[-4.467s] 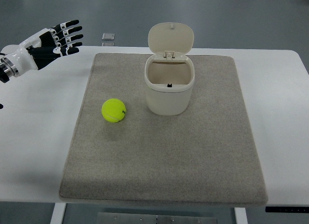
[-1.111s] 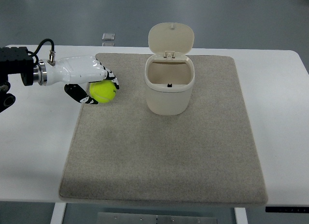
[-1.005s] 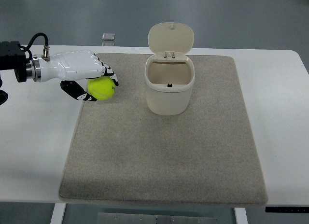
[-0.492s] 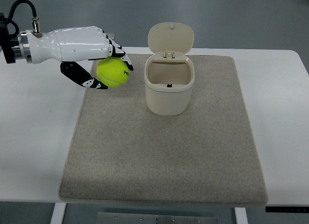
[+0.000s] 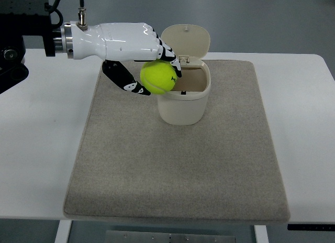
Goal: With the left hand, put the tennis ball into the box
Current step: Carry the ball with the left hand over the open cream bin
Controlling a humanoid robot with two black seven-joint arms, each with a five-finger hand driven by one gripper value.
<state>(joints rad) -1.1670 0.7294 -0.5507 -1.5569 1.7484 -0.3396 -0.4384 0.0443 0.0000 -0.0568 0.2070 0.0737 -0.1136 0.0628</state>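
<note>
Carried rightward, left hand point(image 5: 137, 54) grips tennis ball point(image 5: 157, 77), hiding the box point(image 5: 184, 102) rim's left edge.

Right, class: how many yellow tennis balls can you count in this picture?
1. The fuzzy yellow tennis ball is gripped in the robot's white left hand, above the left rim of the open cream plastic box.

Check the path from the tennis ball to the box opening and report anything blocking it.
Nothing visible blocks it. The left robot hand grips the tennis ball over the box's left rim, and the lid is flipped up at the back, leaving the opening uncovered. The mat around the box carries nothing else.
</note>
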